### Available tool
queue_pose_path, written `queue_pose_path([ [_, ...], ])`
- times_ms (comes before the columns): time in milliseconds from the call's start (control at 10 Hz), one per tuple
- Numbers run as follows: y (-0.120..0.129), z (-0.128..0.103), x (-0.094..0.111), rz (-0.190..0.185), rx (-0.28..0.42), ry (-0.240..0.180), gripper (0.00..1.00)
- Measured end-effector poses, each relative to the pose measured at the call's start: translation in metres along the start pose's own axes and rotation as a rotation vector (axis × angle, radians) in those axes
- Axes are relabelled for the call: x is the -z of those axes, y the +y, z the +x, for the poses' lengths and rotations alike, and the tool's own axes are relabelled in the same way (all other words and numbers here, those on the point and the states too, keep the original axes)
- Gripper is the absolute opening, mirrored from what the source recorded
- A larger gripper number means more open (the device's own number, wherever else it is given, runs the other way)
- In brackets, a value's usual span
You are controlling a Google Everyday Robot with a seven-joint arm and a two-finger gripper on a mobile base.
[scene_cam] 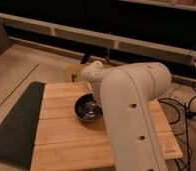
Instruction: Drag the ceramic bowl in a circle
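The big white arm (133,125) fills the lower right of the frame, rises to a rounded bend just above centre, then reaches left and turns down toward the wooden counter (66,137). Its end effector (93,96) comes down at the upper right rim of the ceramic bowl (86,110), which sits on the counter just left of centre. I cannot tell whether the end effector is spread or pressed together, since the arm hides it.

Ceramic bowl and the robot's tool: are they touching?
Cannot tell. In the camera view the tool sits at the rim of the ceramic bowl, but the white arm hides where they meet.
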Motion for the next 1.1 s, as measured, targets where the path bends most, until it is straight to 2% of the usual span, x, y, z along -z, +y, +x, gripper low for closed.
queue_pose_path([
  [100, -0.005, -0.010, -0.004, 0.019, -0.019, 0.001, 0.00],
  [300, 0.002, -0.033, -0.008, 0.037, -0.025, -0.007, 0.00],
  [500, 0.028, -0.050, -0.004, 0.028, 0.007, -0.028, 0.00],
  [600, 0.040, -0.051, -0.001, 0.009, 0.023, -0.032, 0.00],
  [800, 0.071, -0.043, 0.004, -0.046, 0.069, -0.038, 0.00],
  [900, 0.092, -0.030, 0.009, -0.078, 0.109, -0.035, 0.00],
  [1100, 0.106, -0.007, 0.009, -0.105, 0.155, -0.016, 0.00],
])
